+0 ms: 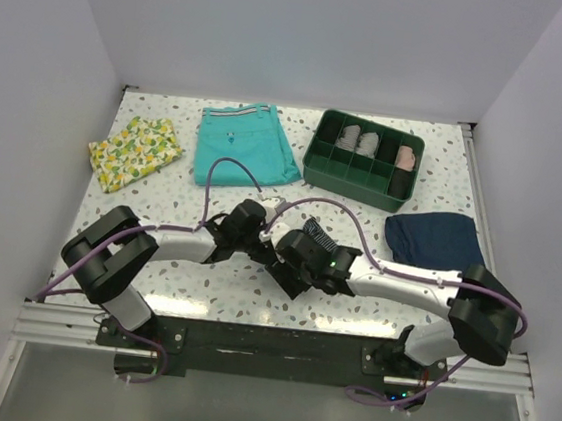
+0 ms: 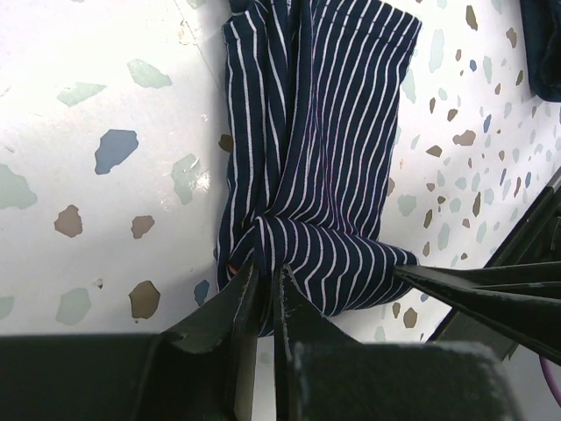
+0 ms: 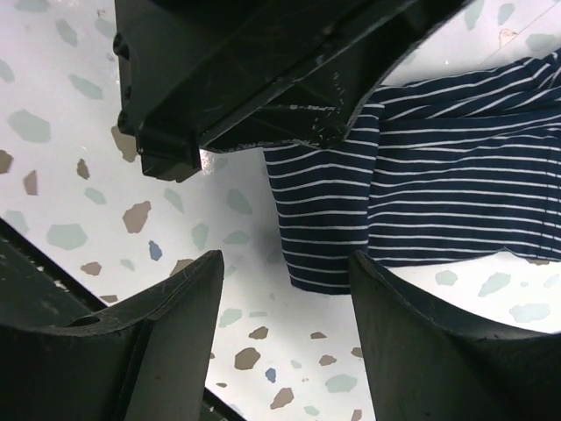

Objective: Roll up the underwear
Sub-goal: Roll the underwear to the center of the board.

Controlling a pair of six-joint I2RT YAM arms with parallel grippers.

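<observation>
Speckled table, left fingers pinched on striped underwear, right fingers spread wide, empty.

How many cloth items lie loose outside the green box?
4: lemon-print cloth far left, teal shorts beside it, plain navy garment right, striped underwear centre. More may be hidden.

One underwear, one teal shorts, one lemon-print cloth, one navy garment, one green tray.
</observation>
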